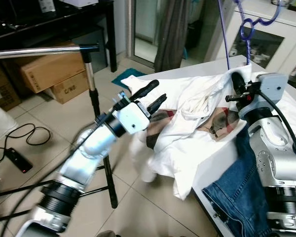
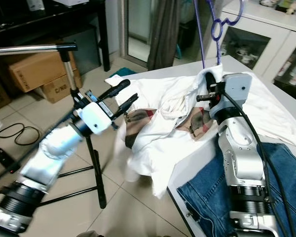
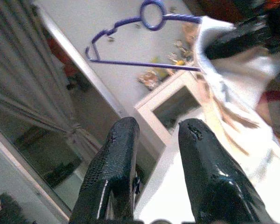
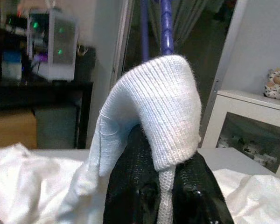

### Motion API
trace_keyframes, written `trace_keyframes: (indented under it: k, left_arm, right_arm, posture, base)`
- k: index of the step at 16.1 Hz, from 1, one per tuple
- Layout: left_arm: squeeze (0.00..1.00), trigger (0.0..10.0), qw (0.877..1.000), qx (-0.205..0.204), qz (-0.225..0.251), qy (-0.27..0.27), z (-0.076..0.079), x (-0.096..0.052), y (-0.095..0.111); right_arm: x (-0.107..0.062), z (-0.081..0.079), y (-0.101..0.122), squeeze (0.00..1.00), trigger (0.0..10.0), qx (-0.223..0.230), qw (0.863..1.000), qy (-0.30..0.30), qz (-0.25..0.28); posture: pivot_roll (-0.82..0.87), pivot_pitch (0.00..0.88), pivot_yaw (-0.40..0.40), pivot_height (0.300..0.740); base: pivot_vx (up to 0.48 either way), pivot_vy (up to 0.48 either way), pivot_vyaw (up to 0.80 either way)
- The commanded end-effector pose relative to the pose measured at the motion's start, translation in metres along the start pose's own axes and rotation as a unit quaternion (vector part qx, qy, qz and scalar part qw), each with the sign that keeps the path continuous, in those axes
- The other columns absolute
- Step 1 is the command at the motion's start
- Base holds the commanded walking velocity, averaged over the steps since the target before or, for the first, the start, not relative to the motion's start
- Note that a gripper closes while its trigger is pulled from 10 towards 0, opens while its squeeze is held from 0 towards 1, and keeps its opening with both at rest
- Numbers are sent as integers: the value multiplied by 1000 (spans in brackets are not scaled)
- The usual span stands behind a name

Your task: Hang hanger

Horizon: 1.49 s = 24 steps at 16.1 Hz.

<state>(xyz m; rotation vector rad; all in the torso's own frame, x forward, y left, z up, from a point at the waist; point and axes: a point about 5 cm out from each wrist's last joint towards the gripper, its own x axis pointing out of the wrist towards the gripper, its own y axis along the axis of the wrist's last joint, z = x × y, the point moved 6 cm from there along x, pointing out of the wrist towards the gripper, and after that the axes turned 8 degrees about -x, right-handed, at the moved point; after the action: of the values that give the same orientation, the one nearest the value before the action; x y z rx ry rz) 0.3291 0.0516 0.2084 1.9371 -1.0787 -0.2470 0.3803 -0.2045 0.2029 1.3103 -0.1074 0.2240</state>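
Two silver robot arms rise from the bottom edge of the head views. At lower right, the right arm stands over blue jeans [image 1: 239, 195] spread on a white counter [image 2: 197, 170]. Its right end effector [image 1: 238, 85] sits right of centre, at the collar of a white shirt [image 1: 187, 143] with a plaid lining. In the right wrist view its two black fingers [image 4: 130, 186] are pressed together on a ribbed fold of the shirt's white collar [image 4: 158, 107], which drapes over the fingertips. Purple wires of the hanger [image 4: 165, 28] rise straight up behind that fold.

The purple hanger [image 2: 217, 27] stands in the upper right of the head views, its looped top near the frame's upper edge, its lower part going down into the collar. Behind it is a white cabinet [image 2: 266, 44] with glass doors.

The left arm reaches from lower left toward centre. Its left end effector [image 1: 150, 96] hangs in the air beside the shirt's hanging edge, fingers parted with a clear gap, holding nothing. In the left wrist view the two fingers [image 3: 114, 168] point toward the hanger [image 3: 144, 28] and collar, well apart from both.

A metal garment rail [image 1: 39, 51] crosses the upper left on a thin stand. Cardboard boxes [image 1: 49, 71] lie on the tiled floor [image 1: 44, 123] behind it.
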Motion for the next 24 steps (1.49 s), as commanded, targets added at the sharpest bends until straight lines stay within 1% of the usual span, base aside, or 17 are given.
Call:
trace_keyframes:
  k: [1,4,6,7,8,10,12,14,15,16,17,18,19,21,22,23,24]
  left_arm:
    - [0,10000,999,23,-8,-27,-11,0,4]
    - [0,10000,997,62,-29,-33,-34,-3,2]
    - [0,10000,993,95,-50,-52,-38,-2,-5]
    - [0,10000,992,93,-56,-68,-32,0,-8]
    - [0,10000,991,87,-58,-81,-24,2,-10]
    - [0,10000,989,78,-68,-108,-6,3,-18]
    - [0,10000,986,81,-77,-120,3,1,-24]
    - [0,10000,986,77,-82,-124,8,0,-27]
    - [0,10000,985,76,-83,-128,12,-1,-28]
    - [0,10000,985,76,-83,-129,14,-1,-28]
    - [0,10000,985,75,-83,-131,16,-1,-28]
    - [0,10000,985,75,-83,-132,18,-1,-28]
    - [0,10000,984,75,-84,-134,20,-2,-29]
    - [0,10000,984,76,-88,-137,22,-3,-31]
    - [0,10000,983,76,-91,-138,23,-4,-33]
    - [0,10000,982,76,-99,-140,23,-6,-37]
    - [0,10000,982,76,-103,-141,23,-8,-39]
  right_arm:
    - [4,10,4,0,10000,-53,999,5,-1]
    - [5,15,-10,0,10000,-174,984,33,-32]
    - [6,33,-18,0,10000,-240,969,-1,-61]
    - [7,38,-20,0,10000,-277,958,-7,-71]
    - [8,33,-25,0,10000,-306,949,14,-77]
    - [0,10,-47,0,10000,-353,925,95,-98]
    - [-9,1,-66,0,10000,-376,909,136,-120]
    - [-21,-4,-86,0,10000,-394,890,176,-151]
    - [-29,-4,-100,16,10000,-393,881,195,-178]
    - [-31,-3,-104,573,10000,-396,877,197,-186]
    - [-34,1,-110,1000,10000,-395,875,195,-200]
    - [-37,5,-116,1000,10000,-390,874,192,-217]
    - [-43,8,-126,1000,10000,-390,868,197,-237]
    - [-51,10,-135,1000,10000,-380,865,205,-257]
    - [-52,10,-136,1000,10000,-369,869,207,-258]
    - [-54,8,-135,1000,10000,-346,878,215,-251]
    - [-54,7,-134,1000,10000,-340,880,219,-248]
  posture:
    - [51,13,-61,740]
    - [51,11,-60,740]
    - [49,5,-58,740]
    - [46,0,-56,740]
    - [44,0,-54,740]
    - [44,0,-54,740]
    - [49,3,-57,740]
    - [49,3,-57,740]
    - [52,7,-57,740]
    - [54,10,-59,740]
    - [55,12,-58,740]
    - [55,12,-58,740]
    - [55,12,-57,740]
    - [54,12,-56,740]
    - [52,12,-53,740]
    - [49,13,-52,740]
    - [49,13,-52,740]
  base:
    - [0,0,0]
    - [0,0,0]
    - [0,0,0]
    - [0,0,0]
    - [0,0,0]
    - [0,0,0]
    - [0,0,0]
    - [0,0,0]
    - [0,0,0]
    - [0,0,0]
    - [0,0,0]
    - [0,0,0]
    - [0,0,0]
    - [0,0,0]
    - [0,0,0]
    - [0,0,0]
    - [0,0,0]
